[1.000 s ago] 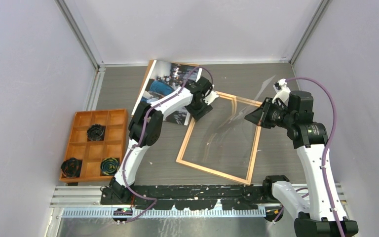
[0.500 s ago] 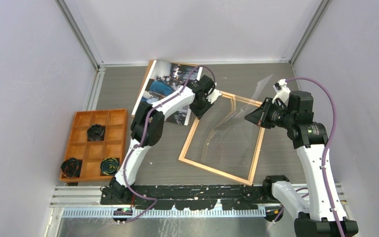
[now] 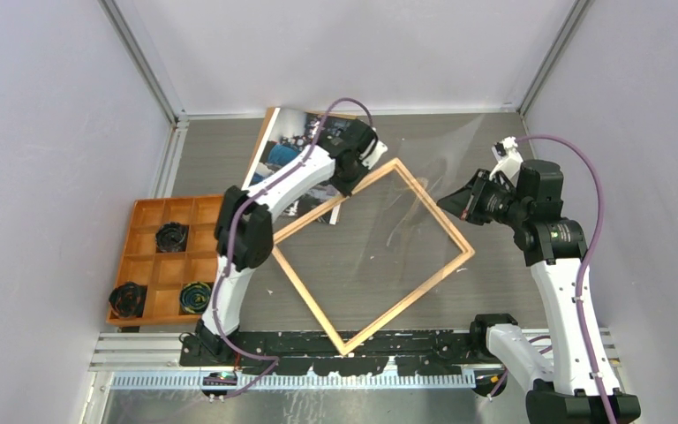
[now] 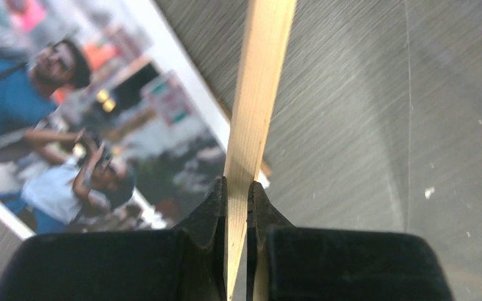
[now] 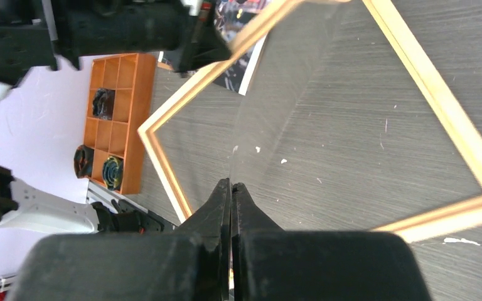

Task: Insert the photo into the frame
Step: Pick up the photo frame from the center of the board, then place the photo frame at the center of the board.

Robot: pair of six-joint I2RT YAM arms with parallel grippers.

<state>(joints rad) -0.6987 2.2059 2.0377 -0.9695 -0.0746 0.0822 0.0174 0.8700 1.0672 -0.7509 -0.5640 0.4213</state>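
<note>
Frame (image 3: 410, 303): held up by the left gripper, turned like a diamond over mid-bench. Its near corner reaches over the black rail (image 3: 424, 340) at the near edge, and its far corner points at the far edge. Its far-left strip crosses over the photo's near right corner.

Photo (image 3: 287, 159): picture side up at the far edge of the bench (image 3: 494, 291), left of centre, partly under the left arm, outside the frame. Man in blue visible in the left wrist view; signs in the print too blurred to read.

Left gripper (image 3: 347, 185): fingers (image 4: 216, 200) clamped on the frame's far-left strip, near the middle of the strip, wood pinched between both pads.

Right gripper (image 3: 448, 203): raised over the frame's right corner, jaws closed on the edge of a clear sheet (image 3: 419, 190). The sheet stands tilted above the frame; whether it touches the frame cannot be told.

Orange tray (image 3: 152, 269): at the left edge, three dark rolls (image 3: 171, 236) in separate compartments
</note>
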